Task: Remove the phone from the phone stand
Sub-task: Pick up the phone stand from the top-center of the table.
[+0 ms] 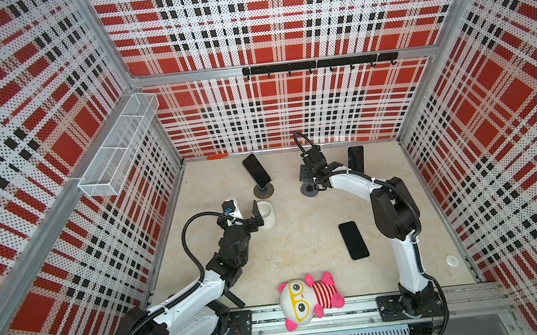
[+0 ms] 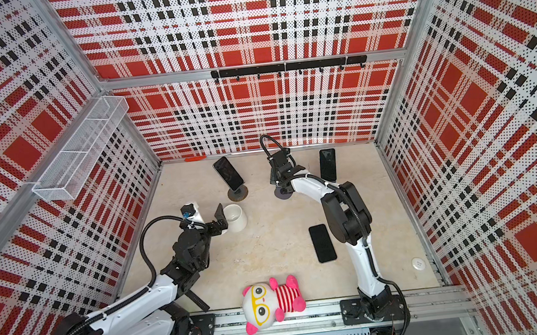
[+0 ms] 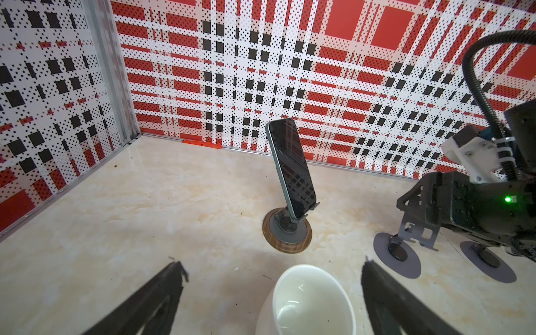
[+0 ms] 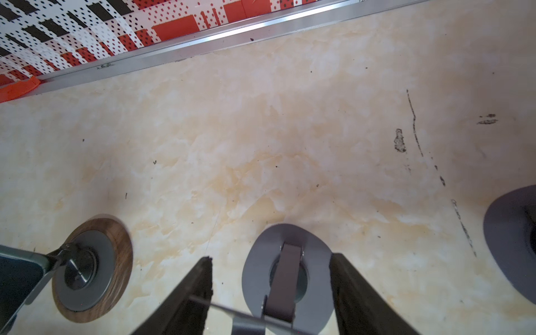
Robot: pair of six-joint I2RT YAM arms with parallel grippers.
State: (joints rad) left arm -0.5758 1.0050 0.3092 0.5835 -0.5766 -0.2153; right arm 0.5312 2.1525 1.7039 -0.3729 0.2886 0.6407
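Note:
A dark phone (image 1: 256,171) (image 3: 293,165) leans on a phone stand with a round wooden base (image 1: 263,191) (image 4: 92,266) at the back left. A second phone (image 1: 356,160) stands upright at the back right, its stand mostly hidden by my right arm. Between them is a grey stand (image 3: 397,256) (image 4: 258,275) with no phone on it. My right gripper (image 1: 309,184) (image 4: 272,258) hangs over it, jaws part-way apart on either side of its upright holder. My left gripper (image 1: 244,212) (image 3: 272,266) is wide open above a white cup (image 1: 266,213) and holds nothing.
A third phone (image 1: 353,240) lies flat on the table beside my right arm. A pink and white plush toy (image 1: 307,300) rests at the front edge. A wire basket (image 1: 117,146) hangs on the left wall, a hook rail (image 1: 319,64) on the back wall.

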